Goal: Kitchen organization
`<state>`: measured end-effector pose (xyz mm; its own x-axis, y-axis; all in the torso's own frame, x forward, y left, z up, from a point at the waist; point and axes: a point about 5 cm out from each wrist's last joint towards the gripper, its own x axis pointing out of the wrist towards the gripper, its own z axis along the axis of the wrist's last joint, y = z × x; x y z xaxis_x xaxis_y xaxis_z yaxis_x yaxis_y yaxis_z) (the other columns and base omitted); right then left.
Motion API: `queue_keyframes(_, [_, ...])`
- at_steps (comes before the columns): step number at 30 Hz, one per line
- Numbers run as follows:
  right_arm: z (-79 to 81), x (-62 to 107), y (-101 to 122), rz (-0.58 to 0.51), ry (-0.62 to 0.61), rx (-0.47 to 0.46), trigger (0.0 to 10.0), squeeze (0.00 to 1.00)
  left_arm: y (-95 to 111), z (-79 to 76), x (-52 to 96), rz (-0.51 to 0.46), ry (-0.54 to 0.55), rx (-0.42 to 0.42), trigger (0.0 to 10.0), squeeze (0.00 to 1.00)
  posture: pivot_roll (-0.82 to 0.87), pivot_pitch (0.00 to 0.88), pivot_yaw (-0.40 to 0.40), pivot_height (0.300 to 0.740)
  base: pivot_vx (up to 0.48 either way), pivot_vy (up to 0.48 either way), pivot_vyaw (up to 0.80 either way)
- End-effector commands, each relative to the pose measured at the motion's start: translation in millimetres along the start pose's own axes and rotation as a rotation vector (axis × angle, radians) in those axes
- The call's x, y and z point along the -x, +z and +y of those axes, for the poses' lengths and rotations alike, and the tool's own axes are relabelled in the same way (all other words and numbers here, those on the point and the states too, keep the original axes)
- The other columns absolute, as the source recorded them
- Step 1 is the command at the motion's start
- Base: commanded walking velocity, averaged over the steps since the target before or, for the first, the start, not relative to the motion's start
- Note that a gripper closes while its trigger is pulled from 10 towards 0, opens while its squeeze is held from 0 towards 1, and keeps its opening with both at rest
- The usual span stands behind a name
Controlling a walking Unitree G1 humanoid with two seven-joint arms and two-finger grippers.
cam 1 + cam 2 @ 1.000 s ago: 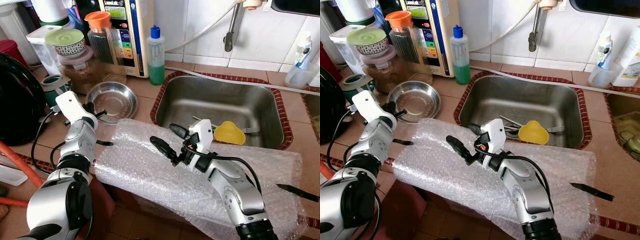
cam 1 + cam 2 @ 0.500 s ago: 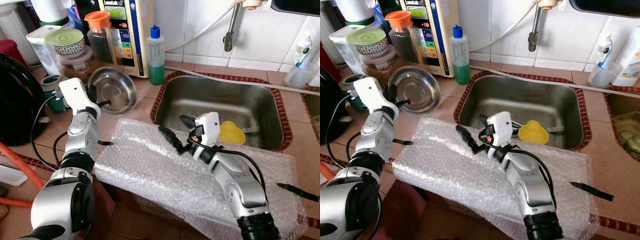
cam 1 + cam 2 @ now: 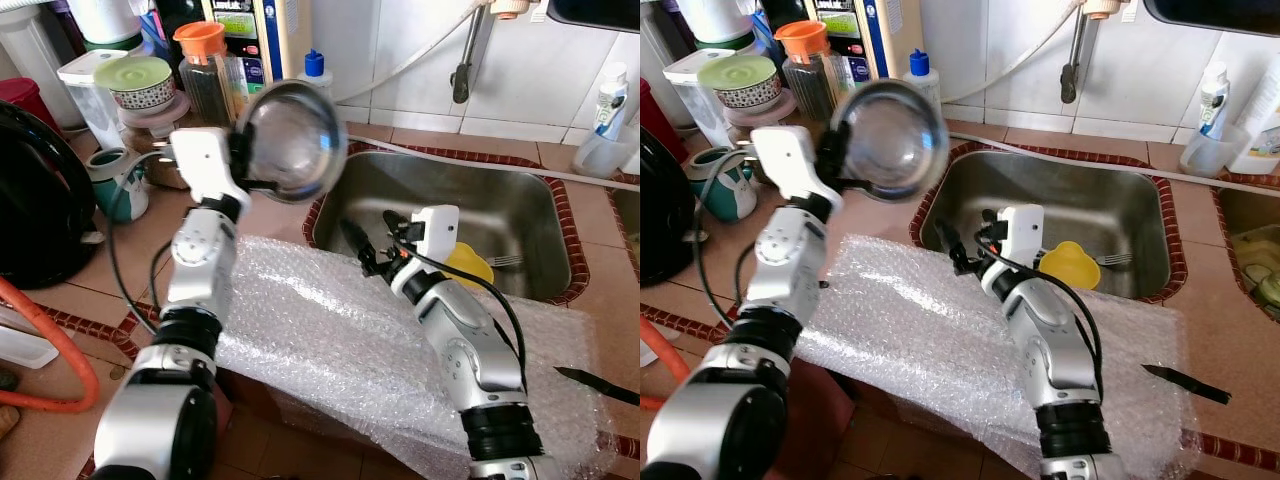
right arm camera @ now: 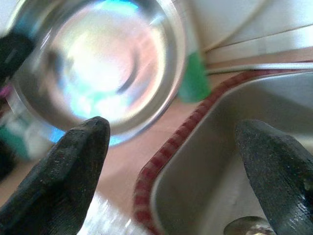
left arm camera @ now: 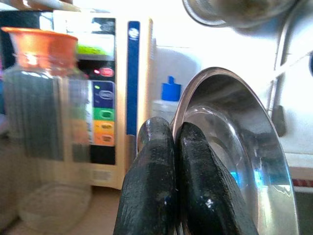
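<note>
Kitchen counter, left gripper (image 5: pixel 173 161) pinching steel bowl (image 3: pixel 290 140) rim, raised

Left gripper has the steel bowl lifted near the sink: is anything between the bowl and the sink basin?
Nothing visible blocks it. The left gripper is shut on the rim of the steel bowl, held in the air by the sink at its left corner. The open right gripper hovers at the sink's near edge, below the bowl, above the bubble wrap.

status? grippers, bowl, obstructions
Left gripper shut on steel bowl, lifted by the sink. Right gripper open over sink edge. Bubble wrap covers counter.
</note>
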<state>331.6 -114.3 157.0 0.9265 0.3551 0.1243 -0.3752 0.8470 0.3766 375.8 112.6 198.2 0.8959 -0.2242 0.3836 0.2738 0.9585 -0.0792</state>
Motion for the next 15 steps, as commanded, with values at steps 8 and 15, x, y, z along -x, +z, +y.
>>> queue_keyframes(8, [-19.8,2.5,6.7,-0.039,-0.105,-0.135,10.0,0.00,2.9,-26.7,4.6,-0.014,-0.113,0.071,0.0,0.00,0.04,0.033,0.105,0.740,0.000,0.000,0.00])
queue_keyframes(15, [-15.8,-2.3,6.2,-0.037,-0.095,-0.156,10.0,0.00,-2.5,-44.7,11.0,0.017,-0.187,0.115,0.0,0.00,0.04,0.034,0.110,0.740,0.000,0.000,0.00])
